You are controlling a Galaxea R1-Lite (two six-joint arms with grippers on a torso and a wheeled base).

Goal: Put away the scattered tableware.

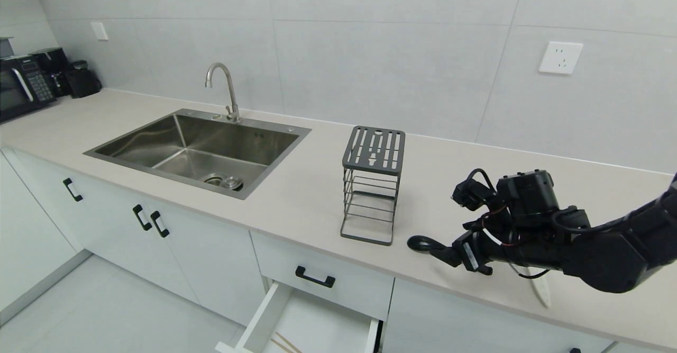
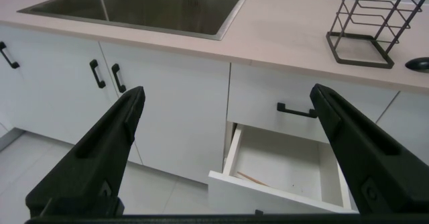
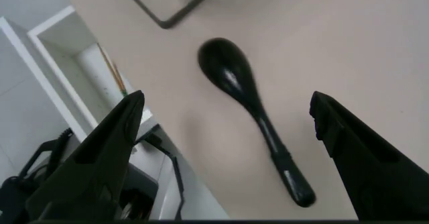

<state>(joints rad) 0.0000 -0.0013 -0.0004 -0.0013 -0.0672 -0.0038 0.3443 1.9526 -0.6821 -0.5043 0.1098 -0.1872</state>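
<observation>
A black spoon (image 3: 251,100) lies flat on the beige counter (image 1: 307,194), its bowl (image 1: 421,244) pointing toward the wire rack. My right gripper (image 1: 447,251) hovers just over the handle, open, one finger (image 3: 100,163) on each side of the spoon and neither touching it. A white utensil (image 1: 542,289) lies on the counter, partly hidden under the right arm. Below the counter edge a white drawer (image 1: 296,321) stands pulled out, with chopsticks (image 2: 251,179) inside. My left gripper (image 2: 228,90) is open and holds nothing, out in front of the cabinets and facing that drawer (image 2: 281,163).
A dark wire rack (image 1: 373,183) stands on the counter just left of the spoon. A steel sink (image 1: 201,149) with a faucet is farther left. A microwave (image 1: 21,86) sits at the far left. Cabinet doors with black handles (image 1: 151,220) run below.
</observation>
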